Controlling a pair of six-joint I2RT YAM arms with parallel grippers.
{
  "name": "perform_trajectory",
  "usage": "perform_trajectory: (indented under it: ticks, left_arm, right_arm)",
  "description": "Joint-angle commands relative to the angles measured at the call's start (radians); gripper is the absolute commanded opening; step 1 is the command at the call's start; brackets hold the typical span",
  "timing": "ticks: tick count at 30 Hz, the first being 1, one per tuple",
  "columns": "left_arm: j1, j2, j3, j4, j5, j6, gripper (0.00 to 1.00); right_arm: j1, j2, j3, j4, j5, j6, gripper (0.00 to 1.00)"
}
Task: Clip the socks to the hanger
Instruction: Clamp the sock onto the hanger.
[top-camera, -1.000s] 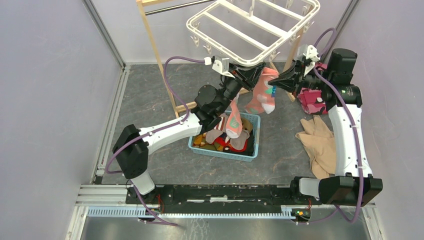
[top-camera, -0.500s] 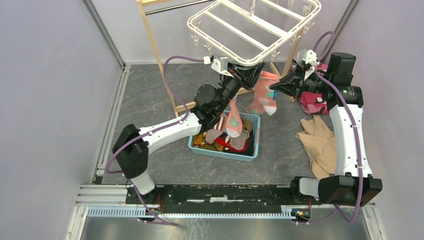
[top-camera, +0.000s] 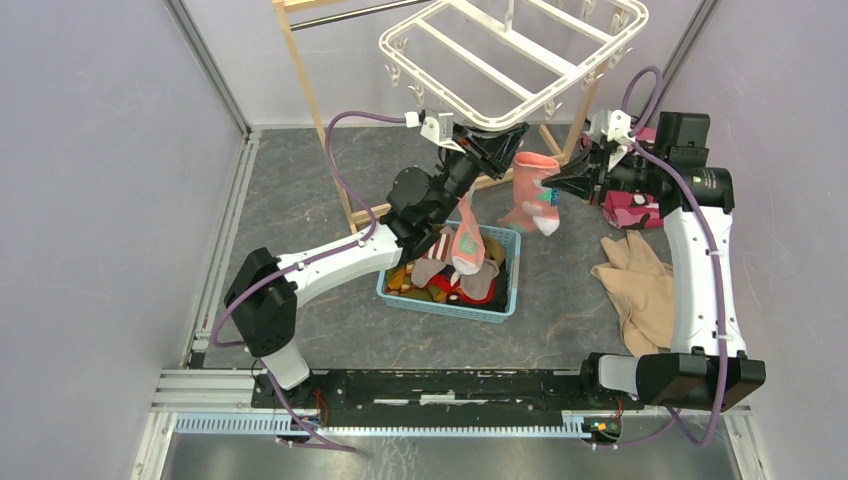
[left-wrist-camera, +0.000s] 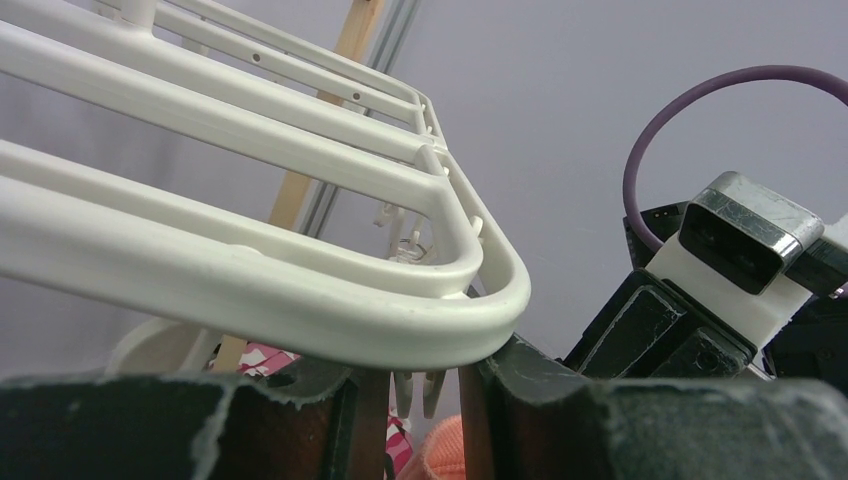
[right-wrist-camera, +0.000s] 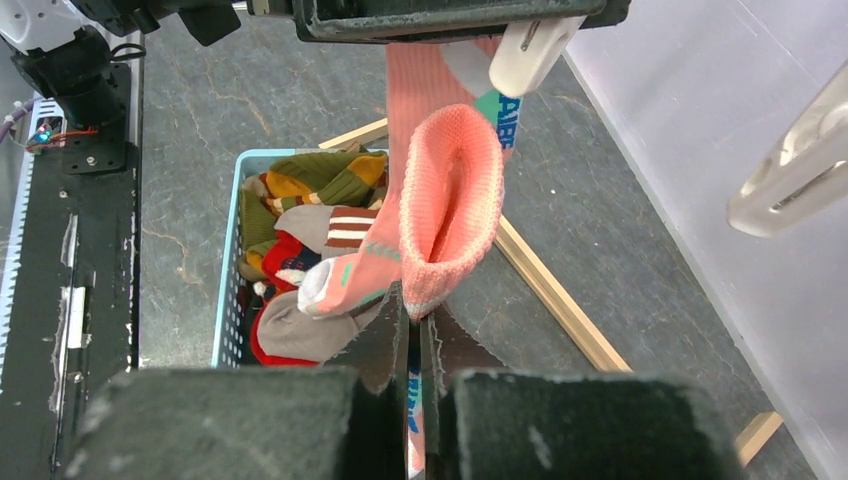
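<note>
The white hanger (top-camera: 510, 60) hangs at the top of the top view, and its rim (left-wrist-camera: 300, 310) lies right over my left gripper (left-wrist-camera: 420, 365). That gripper (top-camera: 498, 148) sits under the hanger's near corner, shut on a dangling clip (right-wrist-camera: 525, 50). My right gripper (top-camera: 556, 185) is shut on a salmon-pink sock (top-camera: 530, 190), pinching its open cuff (right-wrist-camera: 450, 200) just below the left gripper. A second salmon sock (top-camera: 467, 240) dangles beside the left arm; what holds it is hidden. More socks (top-camera: 450, 280) lie in the basket.
A blue basket (top-camera: 450, 308) stands on the floor under both grippers. The wooden frame stand (top-camera: 310, 110) rises behind the left arm. A pink camouflage cloth (top-camera: 630, 210) and a tan garment (top-camera: 635, 285) lie at the right. Another clip (right-wrist-camera: 790, 180) hangs nearby.
My right gripper has drawn the salmon sock slightly down and to the right. The hanger has tipped a little up and right. The left gripper has kept its place at the corner.
</note>
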Motion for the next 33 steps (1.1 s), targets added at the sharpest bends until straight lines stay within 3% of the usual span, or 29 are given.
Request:
perform_trajectory:
  ticks: [1, 13, 33]
  left_arm:
    - [0.008, -0.043, 0.002, 0.047, -0.002, -0.036, 0.19]
    - [0.008, -0.042, -0.001, 0.051, 0.003, -0.042, 0.19]
    - [0.012, -0.021, 0.021, 0.050, 0.006, -0.051, 0.19]
  right_arm:
    - [-0.010, -0.001, 0.040, 0.050, -0.025, 0.040, 0.00]
    - [-0.011, -0.009, 0.010, 0.240, -0.056, 0.227, 0.00]
    - [0.022, -0.011, 0.012, 0.162, -0.078, 0.153, 0.00]
